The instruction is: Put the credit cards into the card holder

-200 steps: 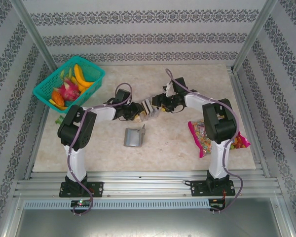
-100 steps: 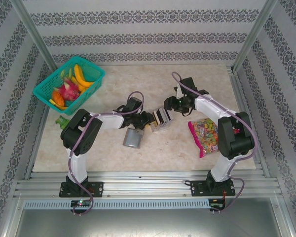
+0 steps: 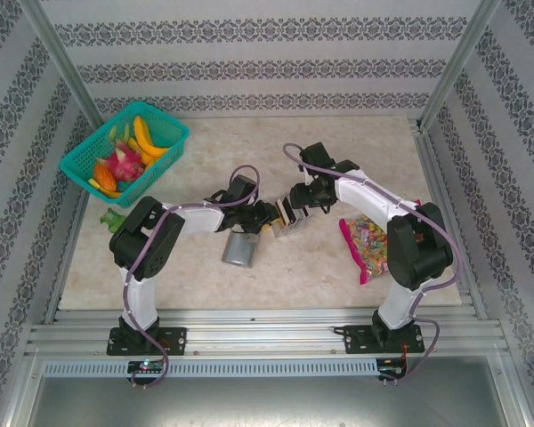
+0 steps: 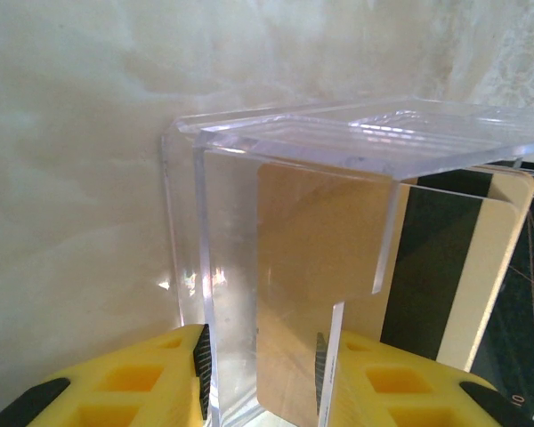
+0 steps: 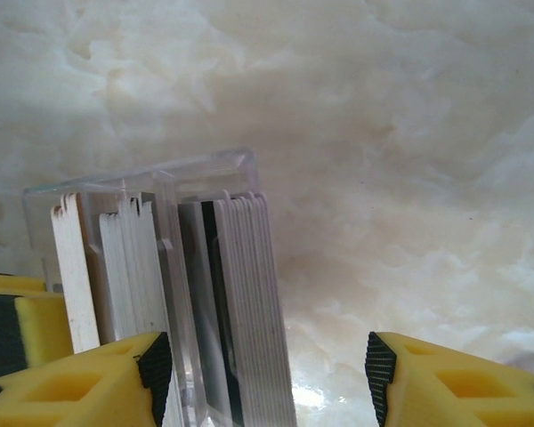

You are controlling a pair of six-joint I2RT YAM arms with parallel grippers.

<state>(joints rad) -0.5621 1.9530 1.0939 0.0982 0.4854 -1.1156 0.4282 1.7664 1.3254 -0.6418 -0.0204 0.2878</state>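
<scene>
Overhead, card holder [image 3: 238, 251] lies flat; close-up, credit cards [image 5: 249, 294] fill the clear tray [image 5: 142, 181].

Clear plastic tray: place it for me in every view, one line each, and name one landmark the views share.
Top external: the clear plastic tray sits mid-picture, up and right of the dark card holder.
Left wrist: centre, running from the upper third down to the bottom edge.
Right wrist: left of centre, in the lower half.
Shared landmark: the credit cards standing on edge inside it.
</scene>
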